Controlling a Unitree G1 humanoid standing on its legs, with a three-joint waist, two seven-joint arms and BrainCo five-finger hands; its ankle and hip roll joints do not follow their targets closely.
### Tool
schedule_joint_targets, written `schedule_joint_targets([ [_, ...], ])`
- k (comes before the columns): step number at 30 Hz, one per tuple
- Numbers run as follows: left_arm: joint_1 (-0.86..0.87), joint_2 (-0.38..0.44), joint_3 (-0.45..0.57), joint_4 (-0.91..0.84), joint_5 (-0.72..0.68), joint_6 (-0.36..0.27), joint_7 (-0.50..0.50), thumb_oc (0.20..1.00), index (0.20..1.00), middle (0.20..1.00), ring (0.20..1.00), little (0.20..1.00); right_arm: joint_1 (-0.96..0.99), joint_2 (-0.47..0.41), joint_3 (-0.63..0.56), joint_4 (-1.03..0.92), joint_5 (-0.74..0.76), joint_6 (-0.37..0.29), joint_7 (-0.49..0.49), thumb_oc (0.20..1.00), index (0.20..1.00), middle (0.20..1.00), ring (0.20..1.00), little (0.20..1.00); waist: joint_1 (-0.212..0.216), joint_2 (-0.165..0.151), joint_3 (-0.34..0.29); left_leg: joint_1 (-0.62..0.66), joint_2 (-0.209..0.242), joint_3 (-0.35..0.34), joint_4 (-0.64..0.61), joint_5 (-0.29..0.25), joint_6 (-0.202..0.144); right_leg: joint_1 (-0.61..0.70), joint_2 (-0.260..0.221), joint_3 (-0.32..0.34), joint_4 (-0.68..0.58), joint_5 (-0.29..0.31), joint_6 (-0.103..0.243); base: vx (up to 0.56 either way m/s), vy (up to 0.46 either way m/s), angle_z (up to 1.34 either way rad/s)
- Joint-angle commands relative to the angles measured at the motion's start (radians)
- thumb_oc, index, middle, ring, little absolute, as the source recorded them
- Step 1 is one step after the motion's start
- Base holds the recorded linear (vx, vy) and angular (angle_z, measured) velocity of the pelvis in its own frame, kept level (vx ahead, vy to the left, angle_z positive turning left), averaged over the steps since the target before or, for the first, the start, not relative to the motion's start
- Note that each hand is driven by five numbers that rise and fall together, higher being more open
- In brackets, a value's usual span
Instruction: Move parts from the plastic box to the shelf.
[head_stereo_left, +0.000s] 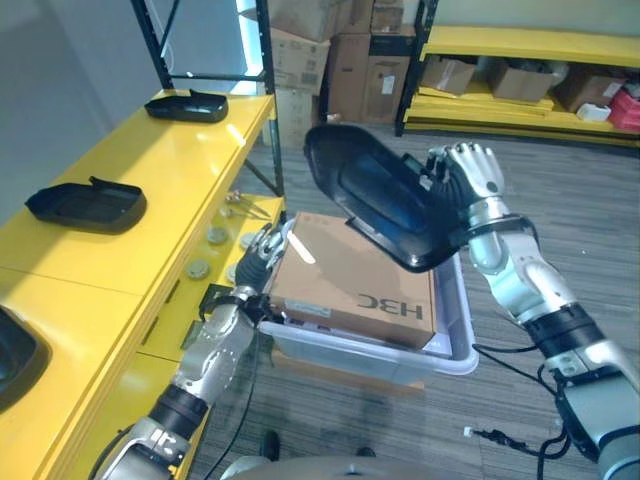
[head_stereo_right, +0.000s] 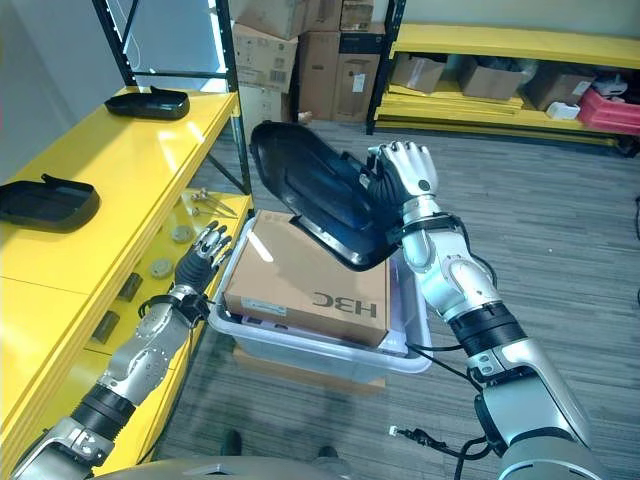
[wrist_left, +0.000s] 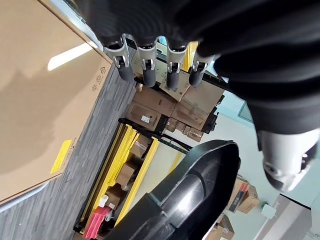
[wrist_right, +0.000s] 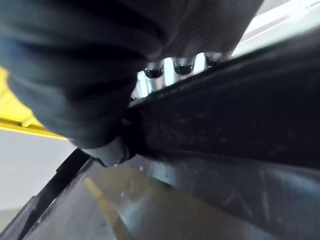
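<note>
1. The right hand (head_stereo_right: 405, 172) grips a black plastic part (head_stereo_right: 325, 200) by its edge, fingers curled over the rim, holding it tilted in the air above the plastic box (head_stereo_right: 412, 345).
2. The left hand (head_stereo_right: 200, 262) moves above the box's shelf-side rim, fingers straight, holding nothing — a cardboard carton (head_stereo_right: 305, 280) fills the box.
3. The yellow shelf (head_stereo_left: 170, 160) beside the box already carries three like parts (head_stereo_left: 85, 205).
4. Risk, as judged: the one-edge hold could let the large part swing or slip — or clip the shelf post beyond the box.

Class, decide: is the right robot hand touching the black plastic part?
Touching: the right wrist view shows the right robot hand gripping the black plastic part.
</note>
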Motion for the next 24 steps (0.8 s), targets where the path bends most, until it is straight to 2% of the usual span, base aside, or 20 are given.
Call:
schedule_joint_targets([
  [1,-0.074,0.028,-0.027,0.027,0.016,-0.030,-0.005,1.000,1.000,1.000,1.000,1.000,-0.060,0.000,0.020,-0.052,-0.012,-0.055,-0.001,0.200,0.200,0.200,0.200,0.200,0.040,-0.049,-0.071,0.005,0.032,-0.011,0.039,-0.108,-0.015,0.002,-0.038,-0.012,0.060,-0.114,0.033,0.00,0.000,0.00],
  [3,-0.074,0.028,-0.027,0.027,0.016,-0.030,-0.005,1.000,1.000,1.000,1.000,1.000,-0.061,0.000,0.021,-0.052,-0.012,-0.055,-0.001,0.200,0.200,0.200,0.200,0.200,0.040,-0.049,-0.071,0.006,0.032,-0.011,0.038,-0.108,-0.015,0.003,-0.038,-0.012,0.059,-0.114,0.033,0.00,0.000,0.02],
  [6,-0.089,0.024,-0.031,0.040,0.041,-0.026,0.006,1.000,1.000,1.000,1.000,1.000,-0.088,0.025,0.091,-0.078,-0.012,-0.084,0.032,0.200,0.200,0.200,0.200,0.200,0.048,-0.051,-0.070,0.005,0.031,-0.016,0.038,-0.106,-0.016,0.006,-0.038,-0.019,0.058,-0.112,0.032,0.00,-0.001,0.05],
  [16,-0.134,0.026,-0.063,0.022,0.017,-0.030,-0.001,1.000,1.000,1.000,1.000,1.000,-0.190,0.107,0.266,-0.055,0.012,-0.119,0.100,0.200,0.200,0.200,0.200,0.200,0.063,-0.061,-0.069,-0.001,0.032,-0.025,0.039,-0.101,-0.018,0.006,-0.033,-0.024,0.058,-0.111,0.027,0.00,-0.001,0.02],
  [24,-0.143,0.019,-0.088,0.020,0.003,-0.024,-0.002,1.000,1.000,1.000,1.000,1.000,-0.220,0.180,0.304,-0.063,0.036,-0.122,0.120,0.200,0.200,0.200,0.200,0.200,0.069,-0.062,-0.069,-0.006,0.028,-0.035,0.040,-0.098,-0.018,0.007,-0.033,-0.032,0.058,-0.111,0.026,0.00,0.000,0.00],
])
